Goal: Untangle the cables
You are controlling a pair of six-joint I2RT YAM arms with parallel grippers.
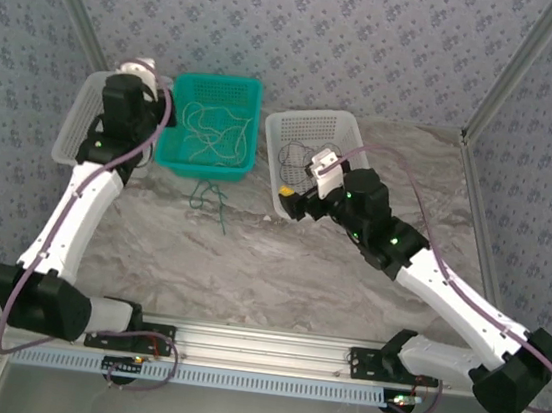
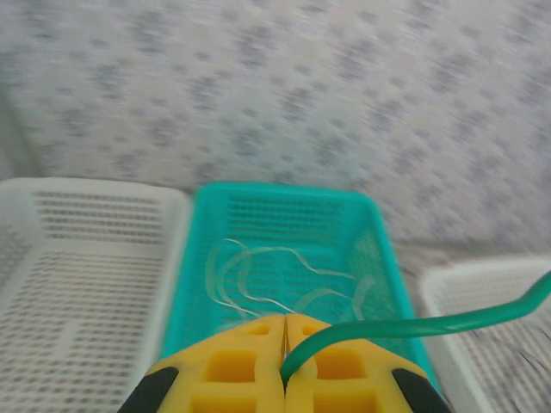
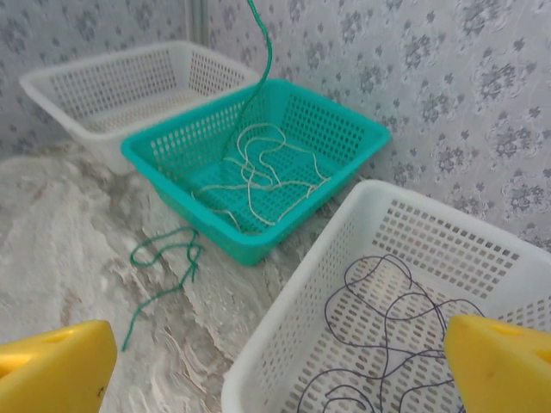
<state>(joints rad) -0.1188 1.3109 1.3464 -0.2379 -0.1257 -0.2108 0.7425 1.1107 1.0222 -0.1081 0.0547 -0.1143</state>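
My left gripper is shut on the green cable, which leaves the yellow pads to the right above the teal basket. From there it drops to the table, where its lower end lies in loops in front of that basket. A cream cable is coiled inside the teal basket. A dark purple cable lies in the right white basket. My right gripper stands open over that basket's near corner, with nothing between its fingers.
A second white basket sits left of the teal one, under my left arm. Patterned walls close in the back and sides. Bare marble table stretches between the baskets and the arm bases.
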